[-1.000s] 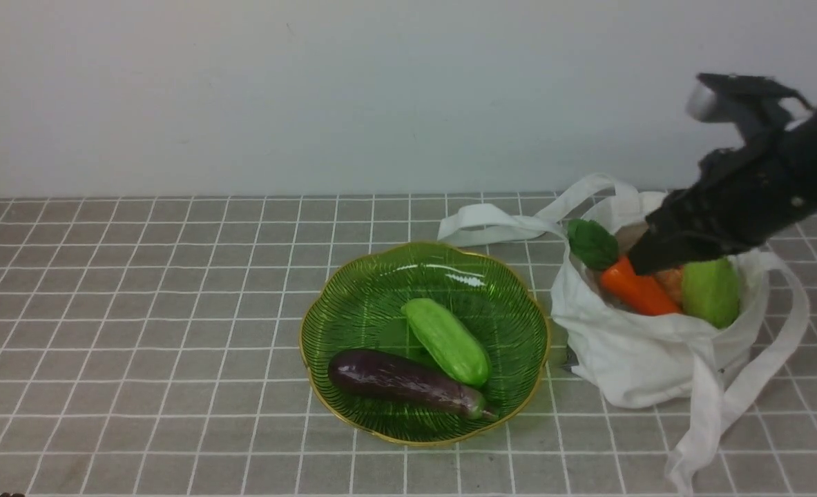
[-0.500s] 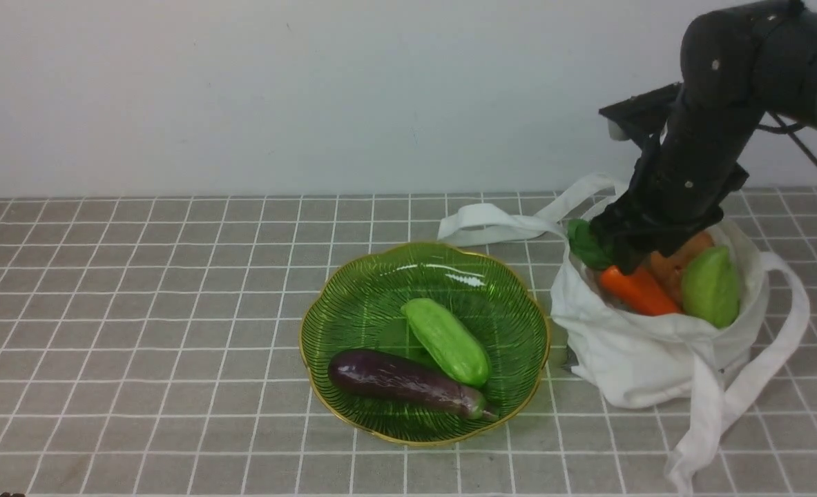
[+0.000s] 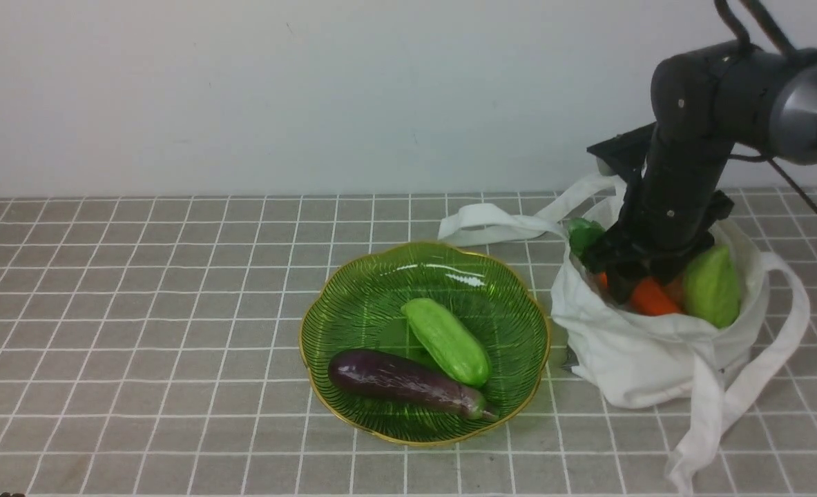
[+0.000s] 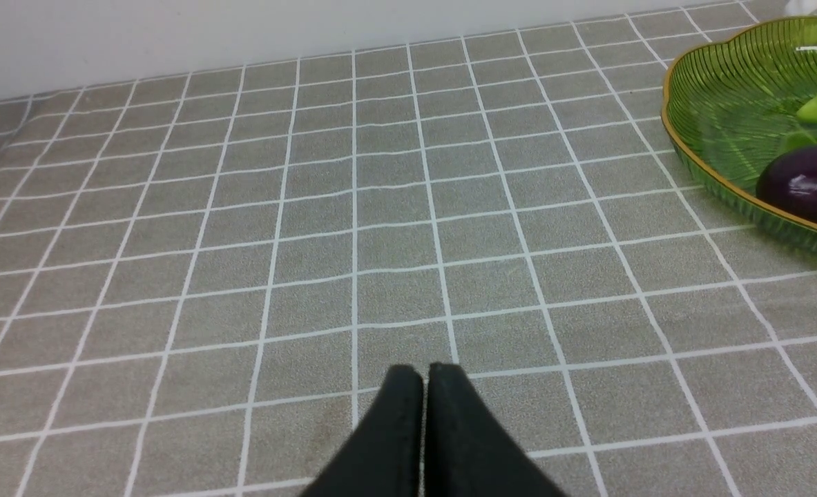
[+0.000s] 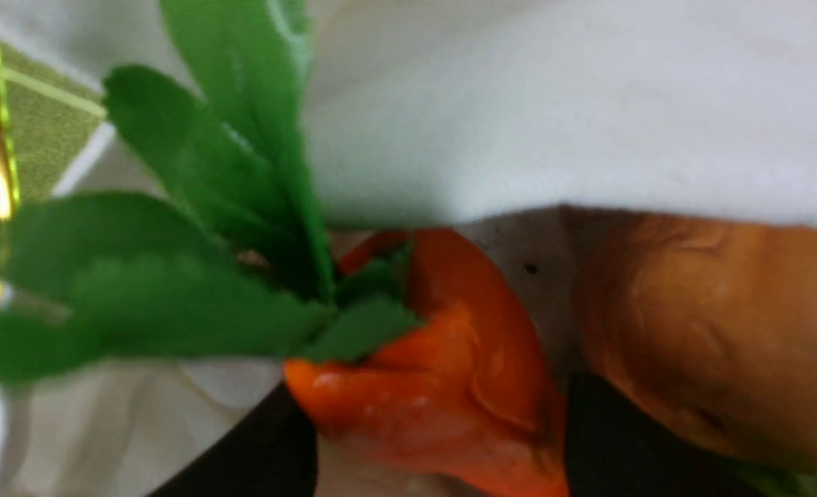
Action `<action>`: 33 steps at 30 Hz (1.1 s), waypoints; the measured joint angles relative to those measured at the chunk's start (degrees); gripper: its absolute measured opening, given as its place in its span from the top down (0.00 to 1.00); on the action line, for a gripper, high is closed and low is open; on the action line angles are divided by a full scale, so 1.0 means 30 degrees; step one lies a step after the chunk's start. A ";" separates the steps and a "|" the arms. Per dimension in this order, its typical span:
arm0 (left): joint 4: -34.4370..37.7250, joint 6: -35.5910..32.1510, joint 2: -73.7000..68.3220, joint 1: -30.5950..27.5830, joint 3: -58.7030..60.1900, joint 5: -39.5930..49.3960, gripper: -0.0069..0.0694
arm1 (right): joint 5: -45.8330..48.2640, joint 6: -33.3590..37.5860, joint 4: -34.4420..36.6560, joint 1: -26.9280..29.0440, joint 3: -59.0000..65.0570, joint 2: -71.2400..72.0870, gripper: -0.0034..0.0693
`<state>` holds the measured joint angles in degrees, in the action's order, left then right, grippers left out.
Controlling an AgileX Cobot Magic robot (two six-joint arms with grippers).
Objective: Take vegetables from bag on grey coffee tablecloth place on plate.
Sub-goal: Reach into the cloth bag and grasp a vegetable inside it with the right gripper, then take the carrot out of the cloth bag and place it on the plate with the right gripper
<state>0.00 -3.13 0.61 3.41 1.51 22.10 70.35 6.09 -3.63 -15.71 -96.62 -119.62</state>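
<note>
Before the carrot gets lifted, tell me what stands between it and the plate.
The white bag's near-plate wall stands between the carrot and the plate; a strap lies beyond it.

We count one carrot [image 3: 652, 298], one potato [image 5: 719, 331], one eggplant [image 3: 408, 384], two green gourds [image 3: 447, 342], one plate [image 3: 373, 290] and one bag [image 3: 629, 359].

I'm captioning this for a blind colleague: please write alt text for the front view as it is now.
The right gripper reaches over a carrot in a white cloth bag. Left of the bag, a green plate holds an eggplant and a green gourd.
</note>
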 joint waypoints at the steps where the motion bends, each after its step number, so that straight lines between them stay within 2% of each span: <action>1: 0.0000 0.0000 0.0000 0.0000 0.0000 0.0000 0.92 | -0.0023 0.0000 0.0000 0.0001 0.0000 -0.0048 0.27; 5: 0.0000 0.0000 0.0000 0.0000 0.0000 0.0000 0.92 | -0.0471 0.0000 -0.0050 0.0001 -0.0007 -0.0168 0.16; 8: 0.0000 0.0000 0.0000 0.0000 0.0000 0.0000 0.92 | -0.0560 0.0251 -0.0050 0.0001 -0.0047 -0.0478 0.15; 11: 0.0000 0.0000 0.0000 0.0000 0.0000 0.0000 0.92 | -0.0510 0.0561 -0.0015 0.0001 -0.0047 -0.0869 0.19; 12: 0.0000 0.0000 0.0000 0.0000 0.0000 0.0000 0.92 | -0.0376 0.0709 -0.0009 0.0001 -0.0070 -0.1153 0.27; 13: 0.0000 0.0000 0.0000 0.0000 0.0000 0.0000 0.92 | -0.0358 0.0736 -0.0009 0.0001 -0.0070 -0.1177 0.28; 14: 0.0000 0.0000 0.0000 0.0000 0.0000 0.0000 0.92 | -0.0291 0.0883 -0.0009 0.0001 -0.0093 -0.1273 0.42; 16: 0.0000 0.0000 0.0000 0.0000 0.0000 0.0000 0.92 | -0.0093 0.1091 -0.0100 0.0001 -0.0378 -0.1273 0.57; 26: 0.0000 0.0000 0.0000 0.0000 0.0000 0.0000 0.92 | 0.0010 0.0845 0.0164 0.0001 -0.3282 0.2007 0.56; 30: 0.0000 0.0000 0.0000 0.0000 0.0000 0.0000 0.92 | 0.0227 -0.0484 0.0535 0.0001 -0.3473 0.4550 0.56; 32: 0.0000 0.0000 0.0000 0.0000 0.0000 0.0000 0.92 | 0.0398 -0.1143 0.1672 0.0001 -0.3455 0.5444 0.56; 33: 0.0000 0.0000 0.0000 0.0000 0.0000 0.0000 0.92 | 0.0466 -0.1314 0.3220 -0.0043 -0.3455 0.5922 0.56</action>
<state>0.00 -3.13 0.61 3.41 1.51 22.10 71.75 2.15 6.03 -15.84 -106.98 -101.85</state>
